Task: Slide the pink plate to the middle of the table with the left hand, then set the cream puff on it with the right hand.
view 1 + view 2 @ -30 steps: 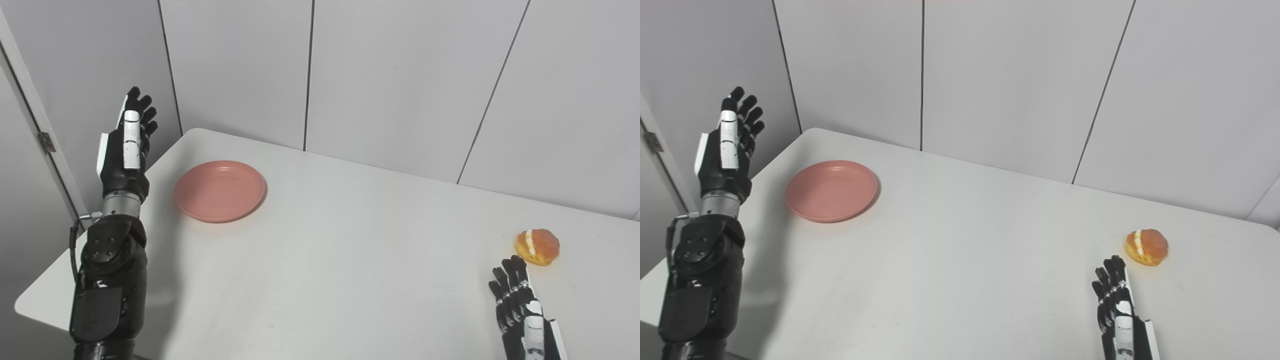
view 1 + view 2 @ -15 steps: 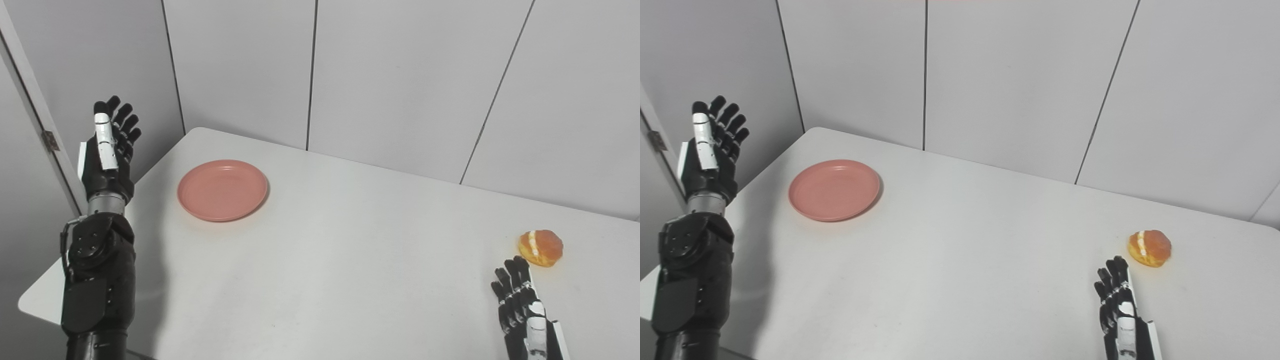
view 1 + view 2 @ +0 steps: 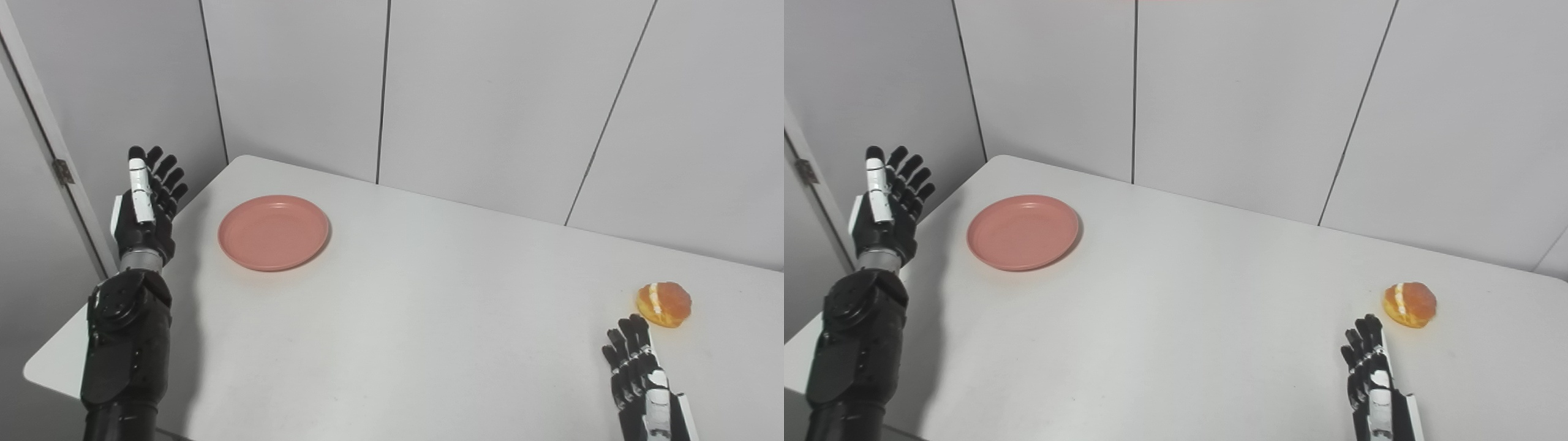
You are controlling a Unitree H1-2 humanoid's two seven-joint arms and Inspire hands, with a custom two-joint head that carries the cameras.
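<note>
The left hand (image 3: pixel 144 211), fingers spread and empty, has dropped lower beside the bench (image 3: pixel 429 318), nearing the unmoved plate (image 3: pixel 273 232) at far left; the open right hand (image 3: pixel 637 373) waits near the puff (image 3: pixel 663 304).

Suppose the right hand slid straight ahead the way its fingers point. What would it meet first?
Probably the cream puff: it lies just beyond the right hand, slightly right of its line, so a near miss is possible.
</note>
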